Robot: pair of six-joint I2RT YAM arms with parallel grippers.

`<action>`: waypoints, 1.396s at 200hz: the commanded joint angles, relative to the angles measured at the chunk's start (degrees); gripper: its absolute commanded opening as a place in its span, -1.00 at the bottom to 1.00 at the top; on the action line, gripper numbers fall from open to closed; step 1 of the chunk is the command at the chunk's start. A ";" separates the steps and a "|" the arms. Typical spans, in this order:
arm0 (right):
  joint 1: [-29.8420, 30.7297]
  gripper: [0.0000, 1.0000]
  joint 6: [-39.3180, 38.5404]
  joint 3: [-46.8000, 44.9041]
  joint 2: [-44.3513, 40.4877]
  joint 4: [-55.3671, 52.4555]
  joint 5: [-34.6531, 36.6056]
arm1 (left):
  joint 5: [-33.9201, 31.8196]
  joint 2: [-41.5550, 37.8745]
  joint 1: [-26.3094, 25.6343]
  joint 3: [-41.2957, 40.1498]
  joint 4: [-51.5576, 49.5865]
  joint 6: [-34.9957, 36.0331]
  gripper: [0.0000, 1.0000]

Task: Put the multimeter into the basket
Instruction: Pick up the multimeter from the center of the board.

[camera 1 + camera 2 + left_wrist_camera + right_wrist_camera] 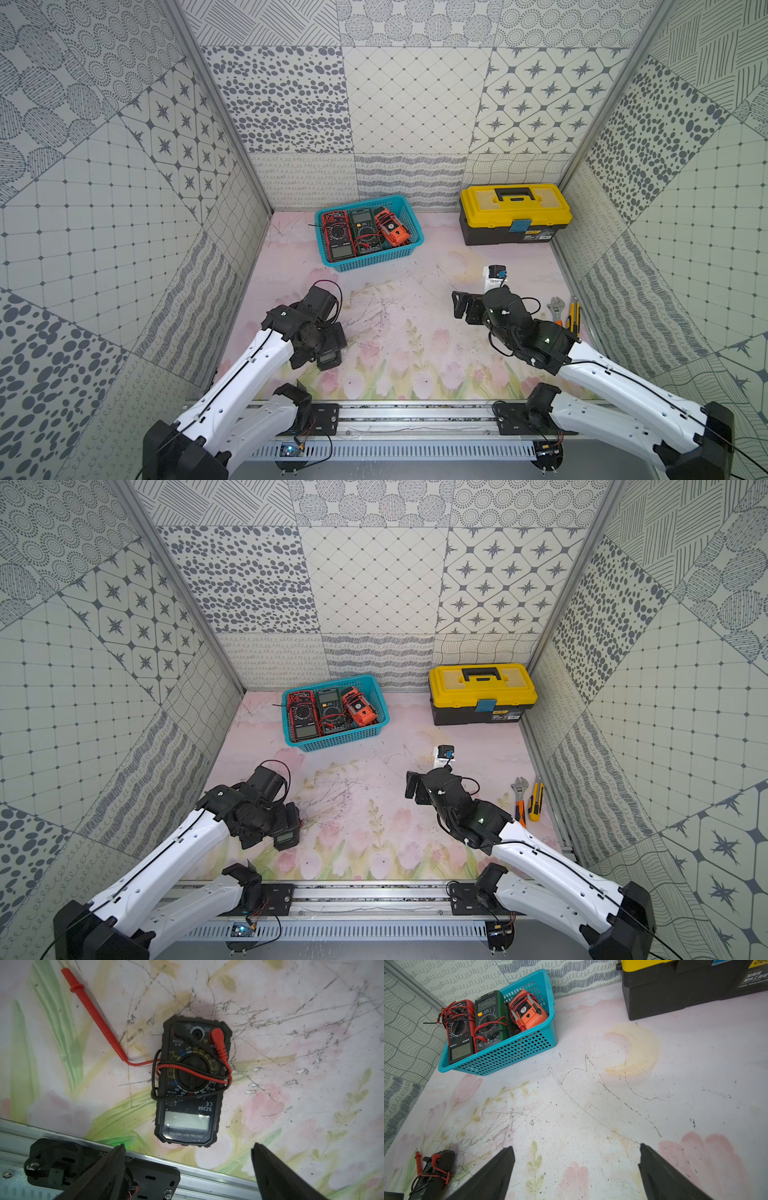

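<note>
A black multimeter [191, 1082] lies flat on the flowered mat near the front left, its red and black leads wound round its dial. A red probe [93, 1012] trails off beside it. My left gripper [188, 1147] hangs open just above it, nothing between the fingers. In both top views the left wrist covers most of the multimeter [329, 358] [286, 838]. The turquoise basket [374, 262] [508, 1053] stands at the back left, holding three other meters. My right gripper [576, 1149] [461, 305] is open and empty over bare mat at the centre right.
A yellow-lidded black toolbox [515, 212] stands at the back right. A wrench [555, 309] and a yellow utility knife [574, 316] lie by the right wall. The metal rail [415, 419] runs along the front edge. Patterned walls close in three sides.
</note>
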 commanded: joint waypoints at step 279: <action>0.11 0.97 -0.26 1.66 1.10 1.89 1.01 | -4.38 15.82 -0.45 -2.10 13.28 -3.44 -0.41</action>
